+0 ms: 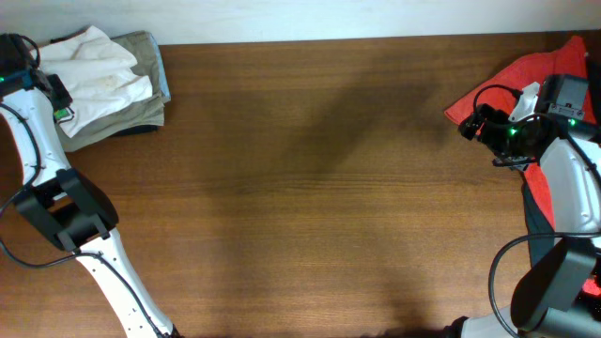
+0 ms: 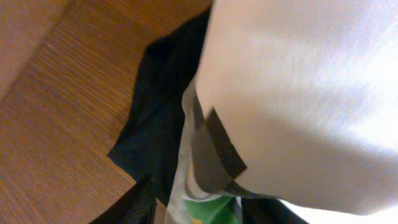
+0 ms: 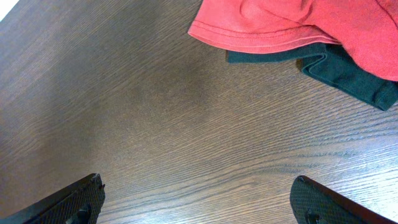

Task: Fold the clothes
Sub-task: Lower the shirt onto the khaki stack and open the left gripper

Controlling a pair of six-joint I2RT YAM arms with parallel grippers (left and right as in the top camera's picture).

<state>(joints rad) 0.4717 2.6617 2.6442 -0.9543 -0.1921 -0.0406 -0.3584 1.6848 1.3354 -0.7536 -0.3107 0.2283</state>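
A folded white shirt [image 1: 99,66] lies on a khaki garment [image 1: 150,56] at the table's far left corner. My left gripper [image 1: 58,101] is at the pile's left edge. In the left wrist view the white shirt [image 2: 298,81] fills the right half of the frame over a dark garment [image 2: 161,106], with a green patch [image 2: 214,211] at the bottom. The left fingers show at the bottom edge. A red garment [image 1: 526,80] lies at the far right over a dark one [image 3: 348,74]. My right gripper [image 3: 199,202] is open and empty above bare wood, just short of the red garment [image 3: 298,18].
The wooden table [image 1: 310,188] runs between the two piles. The table's far edge [image 1: 310,42] meets a pale wall. Both arm bases stand at the near corners.
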